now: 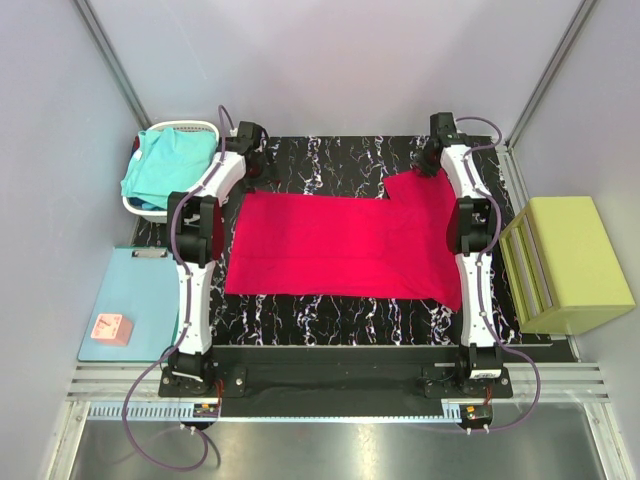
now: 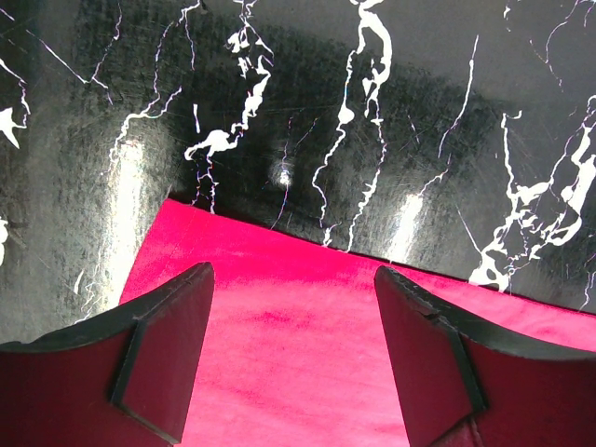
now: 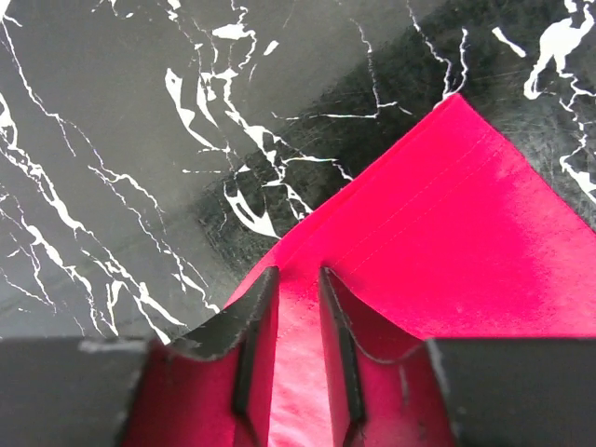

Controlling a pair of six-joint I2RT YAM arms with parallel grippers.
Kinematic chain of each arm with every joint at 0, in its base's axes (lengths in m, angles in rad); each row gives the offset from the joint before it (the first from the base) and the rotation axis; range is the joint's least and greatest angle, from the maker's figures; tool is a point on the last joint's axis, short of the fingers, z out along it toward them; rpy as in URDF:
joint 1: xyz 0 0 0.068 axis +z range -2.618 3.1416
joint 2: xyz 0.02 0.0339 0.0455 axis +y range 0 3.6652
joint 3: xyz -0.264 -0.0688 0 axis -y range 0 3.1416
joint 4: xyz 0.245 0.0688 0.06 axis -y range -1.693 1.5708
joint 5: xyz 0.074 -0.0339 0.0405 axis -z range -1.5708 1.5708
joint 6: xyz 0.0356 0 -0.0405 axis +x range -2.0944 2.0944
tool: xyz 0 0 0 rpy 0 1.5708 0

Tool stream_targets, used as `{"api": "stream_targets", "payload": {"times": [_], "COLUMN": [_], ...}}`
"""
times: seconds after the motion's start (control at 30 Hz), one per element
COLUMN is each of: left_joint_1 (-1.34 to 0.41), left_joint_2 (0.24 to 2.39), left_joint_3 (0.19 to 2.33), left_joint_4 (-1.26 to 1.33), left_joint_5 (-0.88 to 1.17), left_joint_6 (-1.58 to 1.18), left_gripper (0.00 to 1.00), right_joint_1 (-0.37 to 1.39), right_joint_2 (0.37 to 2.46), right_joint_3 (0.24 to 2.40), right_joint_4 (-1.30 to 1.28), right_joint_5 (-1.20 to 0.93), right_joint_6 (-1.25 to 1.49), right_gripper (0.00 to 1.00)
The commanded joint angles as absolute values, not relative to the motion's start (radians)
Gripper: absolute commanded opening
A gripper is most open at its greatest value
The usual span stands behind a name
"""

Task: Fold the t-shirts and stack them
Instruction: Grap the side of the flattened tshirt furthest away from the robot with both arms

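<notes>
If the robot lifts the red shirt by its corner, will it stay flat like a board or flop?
Probably flop: the red t-shirt lies thin and flat on the table. It is likely light for its size, being thin cloth.

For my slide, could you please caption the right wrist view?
Right hand astride the edge of the red shirt on the marbled table.

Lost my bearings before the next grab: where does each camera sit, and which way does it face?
Top external: above and behind the bases, looking down on the marbled table, left arm, right arm, red t-shirt.
Left wrist: on the left arm, looking down past the open left gripper at the shirt's edge.
Right wrist: on the right arm, looking down; right gripper astride the shirt's edge.
Shared: red t-shirt on the table.
</notes>
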State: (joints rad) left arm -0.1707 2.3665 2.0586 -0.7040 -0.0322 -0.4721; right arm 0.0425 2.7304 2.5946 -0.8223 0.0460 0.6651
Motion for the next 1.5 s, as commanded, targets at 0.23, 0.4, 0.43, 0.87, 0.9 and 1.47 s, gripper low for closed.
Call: {"api": "stream_targets", "payload": {"times": [0.23,0.4,0.43,0.87,0.9,1.47], "left_joint_1": [-0.164,-0.164,-0.164,-0.146,-0.141,-0.121], "left_joint_2": [2.329,2.322,2.319,2.341,2.347,2.395], "left_joint_3": [2.066,2.06,2.059,2.101,2.117,2.062], "left_joint_4": [-0.673,-0.673,-0.673,-0.673,-0.673,-0.699], "left_joint_5": [-0.017,-0.015,-0.015,-0.011,-0.011,-0.018], "left_joint_6": [-0.482,-0.485,-0.483,-0.497,-0.497,-0.523], "left_gripper": [0.75,0.75,0.75,0.75,0.75,0.56], "right_joint_1": [0.038,0.038,0.038,0.038,0.038,0.041], "right_joint_2": [2.726,2.737,2.74,2.703,2.704,2.68], "right_joint_3": [2.505,2.514,2.516,2.434,2.434,2.413], "right_joint_4": [-0.919,-0.94,-0.949,-0.965,-0.965,-0.954], "right_joint_5": [0.115,0.124,0.135,0.127,0.12,0.115], "right_joint_6": [0.626,0.618,0.615,0.609,0.609,0.612], "right_gripper": [0.56,0.58,0.58,0.49,0.49,0.49]}}
